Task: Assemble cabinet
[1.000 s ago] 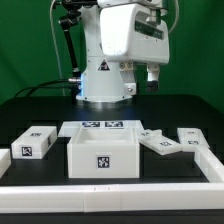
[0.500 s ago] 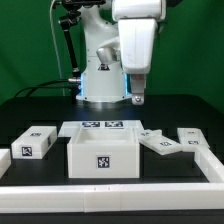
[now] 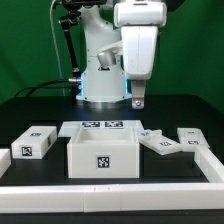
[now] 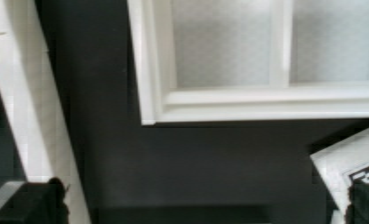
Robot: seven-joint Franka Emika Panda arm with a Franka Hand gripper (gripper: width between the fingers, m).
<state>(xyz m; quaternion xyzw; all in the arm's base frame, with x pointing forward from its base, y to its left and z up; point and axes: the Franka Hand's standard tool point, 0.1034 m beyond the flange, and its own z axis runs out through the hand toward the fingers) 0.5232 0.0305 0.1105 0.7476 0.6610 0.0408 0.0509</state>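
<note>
- The cabinet [image 3: 100, 153], for now an open-topped white box with a square tag on its front wall, stands on the black counter [image 3: 175, 108]. It sits close to the front edge, about midway along it, with the marker board [image 3: 100, 126] lying flat just behind.
- Loose parts lie on either side. A tagged block [image 3: 35, 142] sits toward the front corner on the exterior view's left, and flat panels [image 3: 162, 145] lie toward the front corner on the exterior view's right.
- The gripper [image 3: 138, 98] hangs above the counter just beside the cabinet, on the exterior view's right, nearer the front edge, and touches nothing. No part shows in it. The jaws are parted (the wrist view catches both dark fingertips, far apart).
- Handling, as a judgement: the pieces look like hollow, rigid plastic, so they should be light and stiff rather than fragile. Their smooth faces are likely slippery, and so light a box may skid or tip if nudged.
- The best hold seems to be across a wall's or a panel's thickness, near the middle of its length.
- Every part is plain white with flat faces and square edges, and the counter is dark and matte.
</note>
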